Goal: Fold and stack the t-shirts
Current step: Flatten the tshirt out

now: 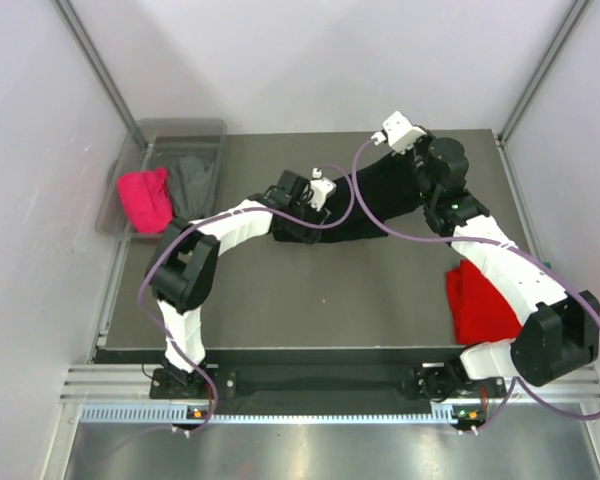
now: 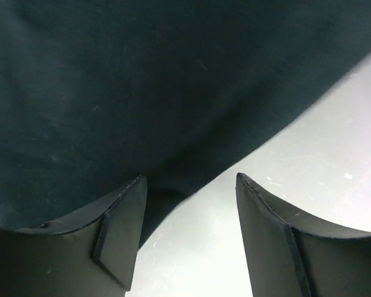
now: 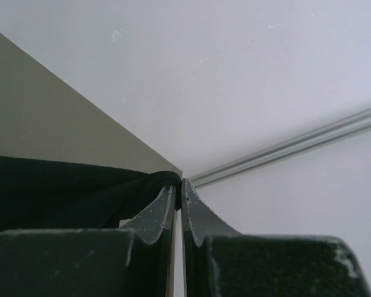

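Note:
A large black t-shirt [image 1: 380, 195] lies bunched at the back middle of the table. My right gripper [image 1: 388, 140] is raised over its far right end. In the right wrist view that gripper [image 3: 180, 185] is shut on a fold of the black t-shirt [image 3: 62, 192]. My left gripper [image 1: 318, 192] is at the shirt's left end. In the left wrist view it [image 2: 188, 179] stands open, bare table showing between the fingers [image 2: 120, 229], and the black t-shirt [image 2: 142, 80] fills the view just ahead. A red t-shirt [image 1: 480, 300] lies at the right edge under my right arm.
A translucent grey tub [image 1: 180, 130] stands at the back left, off the table's corner, with a pink shirt [image 1: 145, 200] and a grey shirt [image 1: 192, 185] inside. White walls and metal posts enclose the table on three sides.

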